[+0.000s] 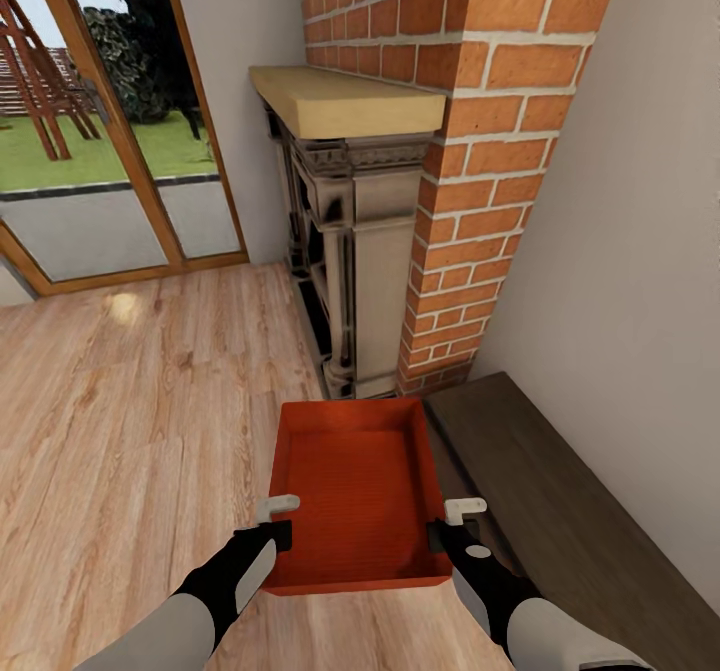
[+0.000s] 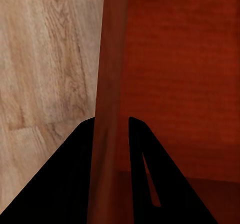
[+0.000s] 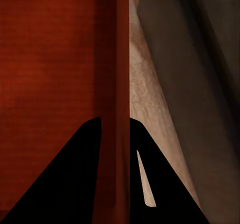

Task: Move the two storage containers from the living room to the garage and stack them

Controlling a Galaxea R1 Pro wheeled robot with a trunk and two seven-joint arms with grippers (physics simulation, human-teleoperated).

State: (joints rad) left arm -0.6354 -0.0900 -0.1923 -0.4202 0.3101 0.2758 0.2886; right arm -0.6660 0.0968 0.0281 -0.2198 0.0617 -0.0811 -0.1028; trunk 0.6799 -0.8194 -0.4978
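An orange-red storage container (image 1: 355, 491) is held just above the light wood plank floor (image 1: 130, 421) directly in front of the red brick fireplace (image 1: 450, 151), with a dark low cabinet (image 1: 570, 511) beside it along the white wall. The left gripper (image 1: 283, 536) is clamped on the container's left wall (image 2: 107, 108), one finger on each side of it. The right gripper (image 1: 440, 533) is likewise clamped on the right wall (image 3: 122, 83). A glass door (image 1: 100, 131) stands left of the fireplace.

Container (image 1: 360, 491) before fireplace (image 1: 360, 251) (cabinet (image 1: 570, 511) right).
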